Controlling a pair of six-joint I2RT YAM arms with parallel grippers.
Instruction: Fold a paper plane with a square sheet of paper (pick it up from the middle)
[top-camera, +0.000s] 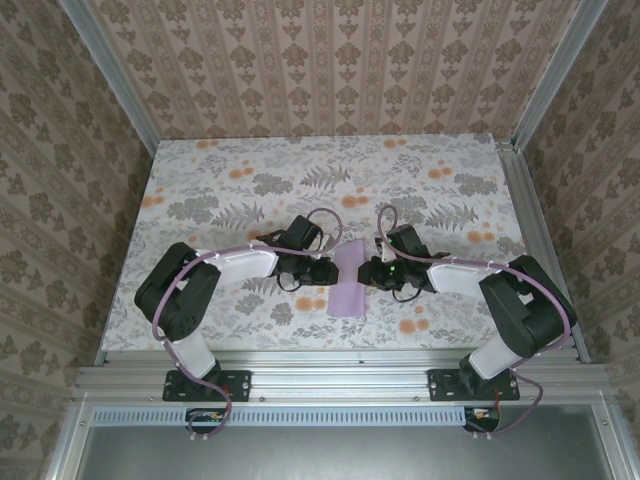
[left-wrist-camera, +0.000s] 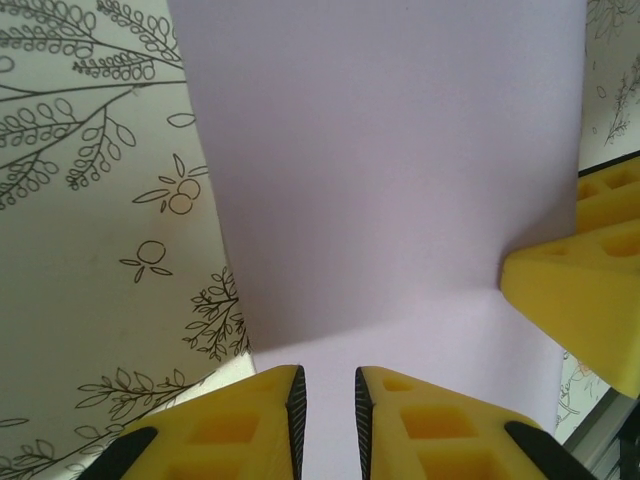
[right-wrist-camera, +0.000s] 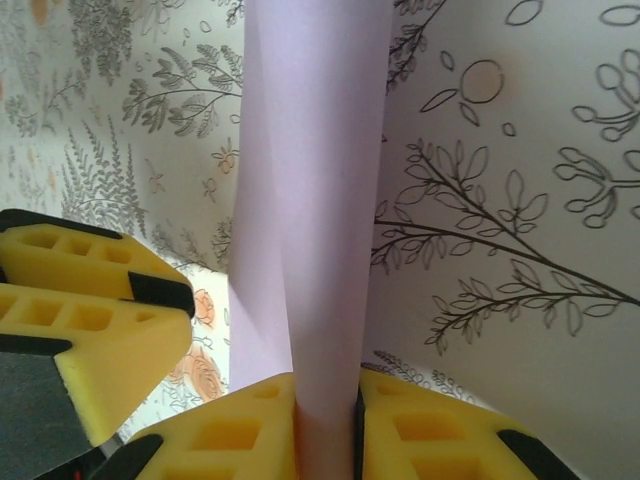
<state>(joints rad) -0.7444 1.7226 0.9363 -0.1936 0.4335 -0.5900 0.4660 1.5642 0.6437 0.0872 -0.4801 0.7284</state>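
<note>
L arm (top-camera: 230, 265) & R arm (top-camera: 470, 275) both bend inward from their bases and reach low over the desk (top-camera: 230, 180). Wrists are roughly level and the tips face each other at mid-desk.

L claw (top-camera: 327, 270) sits on the left side of the paper (top-camera: 348, 290), R claw (top-camera: 368, 272) on its right, w/ the paper between them.

L wrist view: the yellow fingers (left-wrist-camera: 230, 420) are nearly together, w/ a slim gap and lilac showing in it. Can't tell if they actually pinch the sheet. The other claw's yellow tip touches the paper's far edge.

R wrist view: the claw is part open around a raised fold of the paper, which runs straight into the slot between its fingers (right-wrist-camera: 430, 430).

Paper is pale lilac, plain and thin. From above it's a narrow strip running near-to-far, wider at the near end, which lies on the desk. It's lifted into a ridge where the R claw is. One soft crease runs along its length. No sharp point visible.
</note>
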